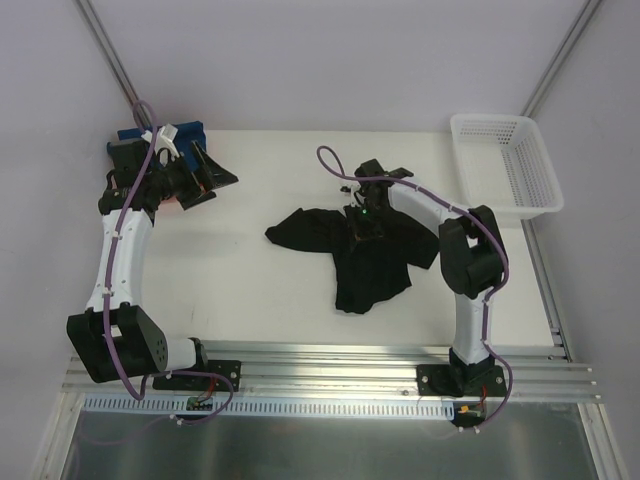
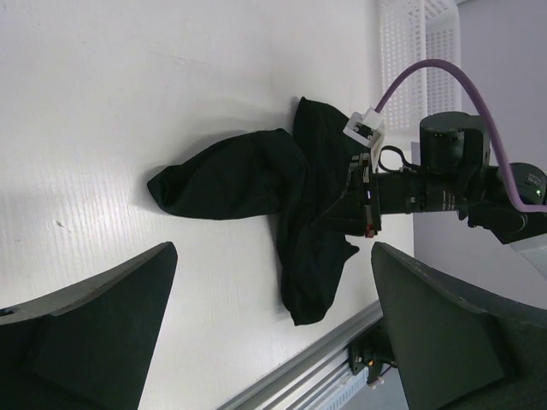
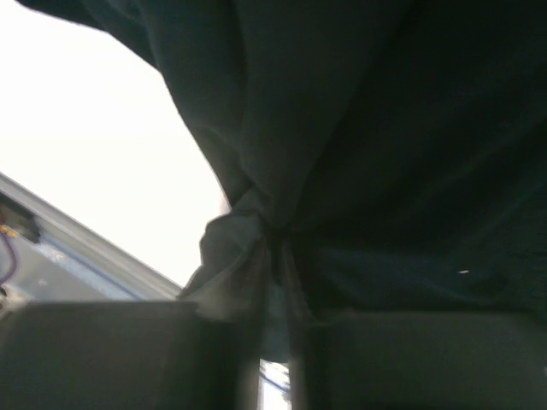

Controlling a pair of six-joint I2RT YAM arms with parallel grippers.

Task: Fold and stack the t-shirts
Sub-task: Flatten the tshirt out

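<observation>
A black t-shirt [image 1: 375, 268] lies crumpled in the middle of the table, one part spread to the left and one hanging toward the near edge. My right gripper [image 1: 361, 226] is down on its middle. In the right wrist view its jaws [image 3: 275, 295] pinch a bunched fold of the black t-shirt [image 3: 385, 128]. At the far left corner my left gripper [image 1: 207, 172] stands wide open and empty above a blue t-shirt [image 1: 190, 131]. The left wrist view looks across at the black t-shirt [image 2: 231, 175] between its spread fingers [image 2: 94, 325].
A white mesh basket [image 1: 505, 165] stands at the back right corner, also seen as the basket [image 2: 410, 43] in the left wrist view. An aluminium rail [image 1: 330, 360] runs along the table's near edge, with both arm bases on it.
</observation>
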